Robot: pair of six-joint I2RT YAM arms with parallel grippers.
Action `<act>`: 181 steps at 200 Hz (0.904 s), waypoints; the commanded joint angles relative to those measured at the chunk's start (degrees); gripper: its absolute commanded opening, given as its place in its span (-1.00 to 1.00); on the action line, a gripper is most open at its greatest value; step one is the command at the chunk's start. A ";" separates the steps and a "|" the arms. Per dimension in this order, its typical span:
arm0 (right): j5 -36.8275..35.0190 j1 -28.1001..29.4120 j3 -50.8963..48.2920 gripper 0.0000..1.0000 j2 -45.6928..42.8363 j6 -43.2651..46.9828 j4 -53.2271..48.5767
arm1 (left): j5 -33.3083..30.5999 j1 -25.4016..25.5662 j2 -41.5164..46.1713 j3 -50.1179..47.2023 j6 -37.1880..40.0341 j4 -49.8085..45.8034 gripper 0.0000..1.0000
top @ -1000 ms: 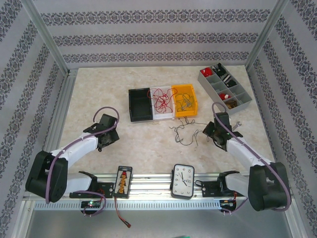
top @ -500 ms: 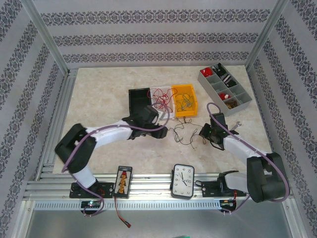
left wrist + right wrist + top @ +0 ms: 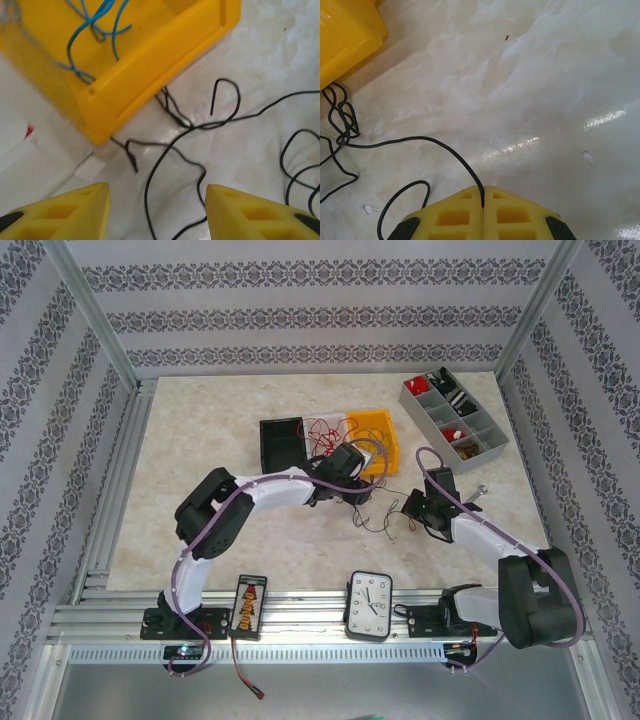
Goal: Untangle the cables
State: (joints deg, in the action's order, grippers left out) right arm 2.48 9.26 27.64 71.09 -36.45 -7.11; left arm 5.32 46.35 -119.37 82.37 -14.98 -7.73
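Observation:
A loose bunch of thin black cables (image 3: 375,512) lies on the table in front of the yellow bin (image 3: 385,462). My left gripper (image 3: 362,485) hovers over the bunch's near-bin end. In its wrist view its gripper (image 3: 157,210) is open, with black cable strands (image 3: 150,195) lying on the table between the yellow fingers (image 3: 75,212). Blue cable (image 3: 95,20) sits inside the yellow bin (image 3: 150,75). Red cables (image 3: 322,440) lie in the white bin. My right gripper (image 3: 412,508) is shut on one black cable (image 3: 445,145), pinched at the fingertips (image 3: 483,192).
A black bin (image 3: 282,452) adjoins the white bin on the left. A grey compartment organiser (image 3: 455,415) stands at the back right. A clock (image 3: 369,605) and a small black board (image 3: 249,605) rest on the near rail.
My left arm swung from the table's left side across to the black cables by the yellow bin, and its jaws opened. The right gripper shifted slightly left, still shut on the cable.

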 commanded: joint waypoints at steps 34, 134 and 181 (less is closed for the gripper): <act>1.28 -0.81 0.24 -1.00 0.71 1.13 1.31 | -3.87 1.96 -2.27 1.49 3.21 -7.38 0.02; 1.65 -1.08 -0.38 -1.00 0.19 0.42 1.75 | -1.71 2.08 -1.81 -1.01 5.24 -5.47 -0.17; 1.83 -0.93 -0.51 -1.00 0.01 -0.14 1.78 | 1.86 2.08 4.68 -7.13 5.03 3.91 -0.10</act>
State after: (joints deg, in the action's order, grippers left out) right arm 3.95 8.38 27.64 71.79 -36.07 -6.11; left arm 4.54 47.94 -118.21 76.49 -10.87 -8.12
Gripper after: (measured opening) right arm 0.062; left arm 0.444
